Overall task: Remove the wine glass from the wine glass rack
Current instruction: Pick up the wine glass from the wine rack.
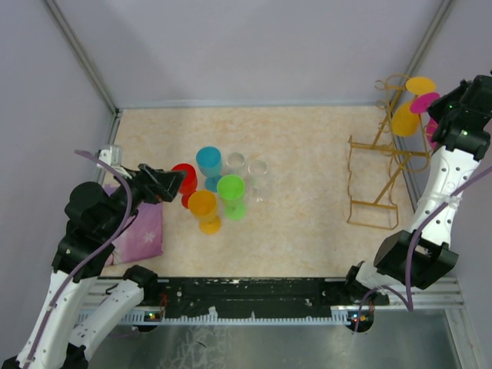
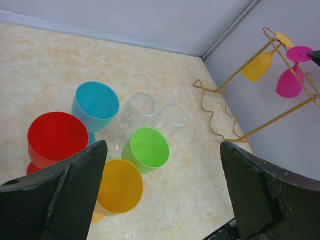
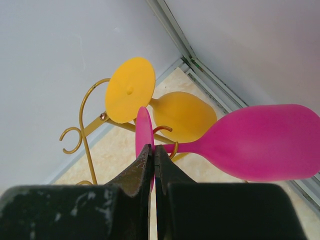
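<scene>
We have the right gripper [image 3: 154, 150] clenched on the foot of the pink wine glass [image 3: 260, 142], which hangs on the gold rack [image 3: 81, 127] at the overhead view's upper right. We'd best slide it straight along the rails, clear of the yellow glass [image 3: 182, 115]. The left gripper [image 2: 162, 145] hangs released.

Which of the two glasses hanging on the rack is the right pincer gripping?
The pink wine glass: the right pincer pinches its foot disc; the yellow wine glass beside it hangs untouched.
</scene>
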You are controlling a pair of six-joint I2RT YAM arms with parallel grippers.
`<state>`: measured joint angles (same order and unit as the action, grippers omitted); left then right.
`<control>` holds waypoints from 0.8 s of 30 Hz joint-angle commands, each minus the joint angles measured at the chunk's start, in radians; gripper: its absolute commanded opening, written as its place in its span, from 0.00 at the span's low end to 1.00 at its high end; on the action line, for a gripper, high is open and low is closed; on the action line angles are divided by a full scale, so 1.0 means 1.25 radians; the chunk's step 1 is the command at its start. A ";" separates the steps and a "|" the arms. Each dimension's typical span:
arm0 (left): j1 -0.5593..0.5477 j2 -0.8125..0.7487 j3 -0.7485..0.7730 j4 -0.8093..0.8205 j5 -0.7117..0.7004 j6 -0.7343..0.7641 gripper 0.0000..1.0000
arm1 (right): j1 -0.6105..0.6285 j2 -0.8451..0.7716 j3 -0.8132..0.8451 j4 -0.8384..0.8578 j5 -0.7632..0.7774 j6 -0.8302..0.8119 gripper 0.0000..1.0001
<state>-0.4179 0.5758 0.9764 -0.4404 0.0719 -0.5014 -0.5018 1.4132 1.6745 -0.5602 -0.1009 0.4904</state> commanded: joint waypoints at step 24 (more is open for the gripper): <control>0.005 0.005 -0.007 0.039 0.009 -0.002 0.99 | -0.005 -0.072 -0.014 0.124 0.061 0.073 0.00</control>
<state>-0.4179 0.5869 0.9699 -0.4255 0.0723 -0.5011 -0.5014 1.3743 1.6489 -0.4961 -0.0742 0.5865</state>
